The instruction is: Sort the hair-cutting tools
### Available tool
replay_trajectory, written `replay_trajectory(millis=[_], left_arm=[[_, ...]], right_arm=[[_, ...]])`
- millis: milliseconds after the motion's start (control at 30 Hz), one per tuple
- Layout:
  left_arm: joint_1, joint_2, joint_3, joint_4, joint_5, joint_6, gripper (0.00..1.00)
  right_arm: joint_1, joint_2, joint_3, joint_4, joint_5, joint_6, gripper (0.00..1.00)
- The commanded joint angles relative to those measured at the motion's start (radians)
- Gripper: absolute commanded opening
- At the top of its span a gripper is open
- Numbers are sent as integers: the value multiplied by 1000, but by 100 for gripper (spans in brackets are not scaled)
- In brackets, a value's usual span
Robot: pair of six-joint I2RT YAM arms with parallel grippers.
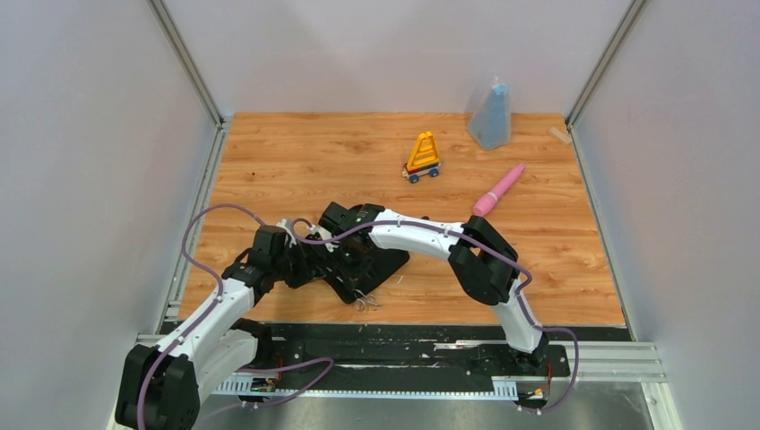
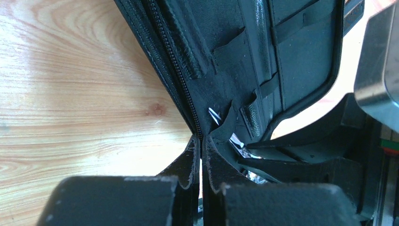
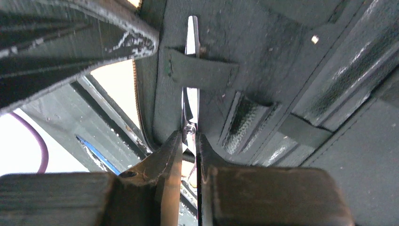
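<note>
Pinching 1 scissors [image 3: 190, 101], R fingers [image 3: 181, 141], L fingers [image 2: 196, 143] on 1 case [image 2: 226, 70]

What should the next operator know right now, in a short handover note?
Left gripper: shut on the zipper edge of the black case.
Right gripper: shut on one pair of scissors, its blade under an elastic loop inside the case.
Second scissors: none seen in these views.
Combs: not identifiable in these views.
</note>
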Motion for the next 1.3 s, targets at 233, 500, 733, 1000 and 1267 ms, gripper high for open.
replay_trajectory(millis=[233,500,733,1000,1267], left_arm=[[-8,-29,-13,19,28,-16,0],[-10,-32,-29,29,35,-30,0],[-11,-45,-36,16,28,-38,0],[-11,-38,-48,17,1,-62,0],[-11,-32,-44,-12,-61,-79,0]], right_arm=[[7,54,87,97,90,67,0],[7,44,60,179,124,107,0],[5,53,69,227,175,135,0],[6,33,43,292,136,146,15],[6,-205,-145,316,181,144,42]])
